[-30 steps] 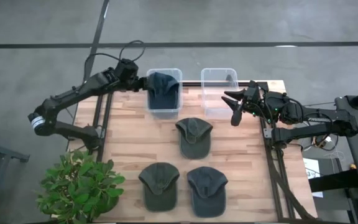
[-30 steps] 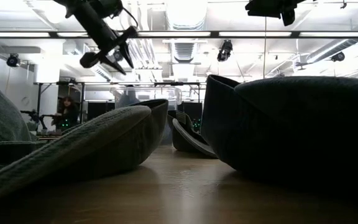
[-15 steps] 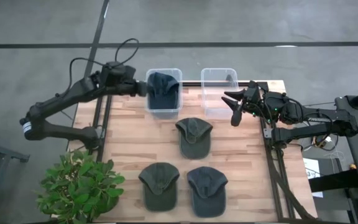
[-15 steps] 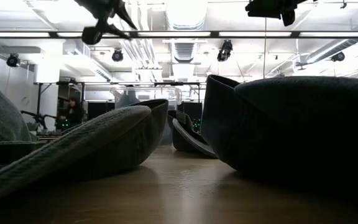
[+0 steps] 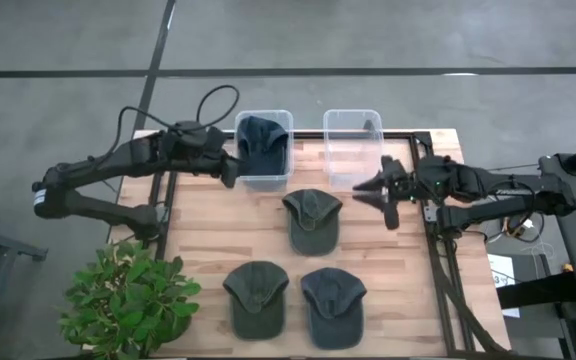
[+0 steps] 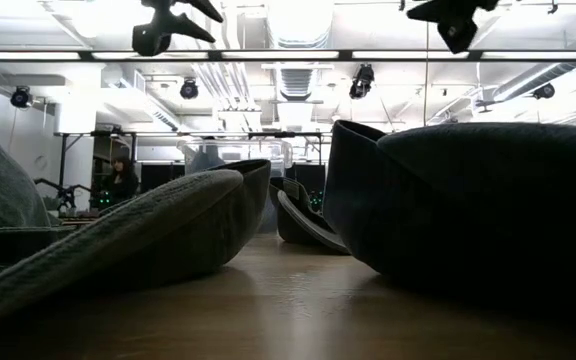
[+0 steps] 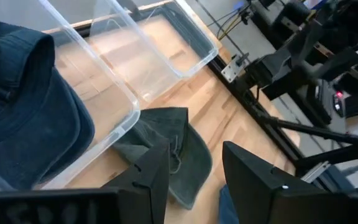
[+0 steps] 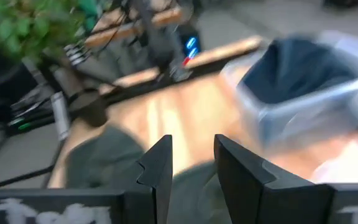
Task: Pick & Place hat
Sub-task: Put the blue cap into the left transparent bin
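A dark blue hat (image 5: 263, 140) lies inside the left clear bin (image 5: 240, 170); the left wrist view shows the same hat (image 7: 30, 112). Two grey-green hats and a dark blue one rest on the wooden table: one in the middle (image 5: 311, 220) and two near the front edge (image 5: 256, 295) (image 5: 333, 303). My left gripper (image 5: 230, 167) hangs open and empty just left of the left bin, and its wrist view shows the gap between its fingers (image 7: 194, 180). My right gripper (image 5: 383, 190) is open and empty too (image 8: 191, 174). It hovers right of the middle hat, in front of the empty right bin (image 5: 353, 150).
A potted plant (image 5: 128, 295) stands off the table's near left corner. Dark frame rails run along the table's left and right edges. In the low view the near hats (image 6: 468, 210) fill the foreground, and both grippers (image 6: 168, 20) (image 6: 448, 20) hang high above.
My left gripper has risen and moved toward the table's near edge, and now sits beside the left bin's left wall. My right gripper has moved from beside the right bin toward the near edge and the middle hat. The hats have stayed put.
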Action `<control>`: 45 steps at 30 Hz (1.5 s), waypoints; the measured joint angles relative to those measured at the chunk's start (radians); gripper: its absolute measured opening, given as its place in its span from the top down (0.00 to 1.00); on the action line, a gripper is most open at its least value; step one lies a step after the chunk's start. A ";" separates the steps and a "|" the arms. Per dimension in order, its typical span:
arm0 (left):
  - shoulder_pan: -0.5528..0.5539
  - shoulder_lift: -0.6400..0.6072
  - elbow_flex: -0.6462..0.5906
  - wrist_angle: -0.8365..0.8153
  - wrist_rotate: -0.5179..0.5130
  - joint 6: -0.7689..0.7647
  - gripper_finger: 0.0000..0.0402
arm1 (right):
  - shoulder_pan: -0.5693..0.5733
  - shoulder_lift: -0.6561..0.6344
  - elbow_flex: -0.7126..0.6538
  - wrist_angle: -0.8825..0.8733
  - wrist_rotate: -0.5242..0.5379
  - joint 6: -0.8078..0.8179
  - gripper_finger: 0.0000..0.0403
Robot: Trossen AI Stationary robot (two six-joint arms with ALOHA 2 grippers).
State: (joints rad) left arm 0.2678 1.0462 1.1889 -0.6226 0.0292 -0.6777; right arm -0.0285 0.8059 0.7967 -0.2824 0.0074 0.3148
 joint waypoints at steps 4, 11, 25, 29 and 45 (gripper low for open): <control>-0.024 0.000 -0.008 -0.025 -0.025 -0.001 0.65 | 0.085 0.001 0.000 -0.089 -0.039 0.135 0.73; -0.028 0.000 -0.041 -0.063 -0.050 0.000 0.65 | 0.272 0.022 0.000 -0.208 -0.036 0.393 0.73; -0.030 -0.001 -0.125 0.027 -0.084 0.137 0.65 | 0.584 0.238 0.000 -0.246 -0.031 0.803 0.73; -0.030 -0.007 -0.148 0.046 -0.084 0.143 0.65 | 0.658 0.315 0.000 -0.245 -0.031 0.928 0.73; -0.030 -0.035 -0.181 0.047 -0.083 0.154 0.65 | 0.751 0.472 0.000 -0.151 -0.022 1.195 0.73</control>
State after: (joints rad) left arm 0.2379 1.0107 1.0077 -0.5758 -0.0540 -0.5232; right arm 0.7227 1.2777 0.7967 -0.4330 -0.0148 1.5099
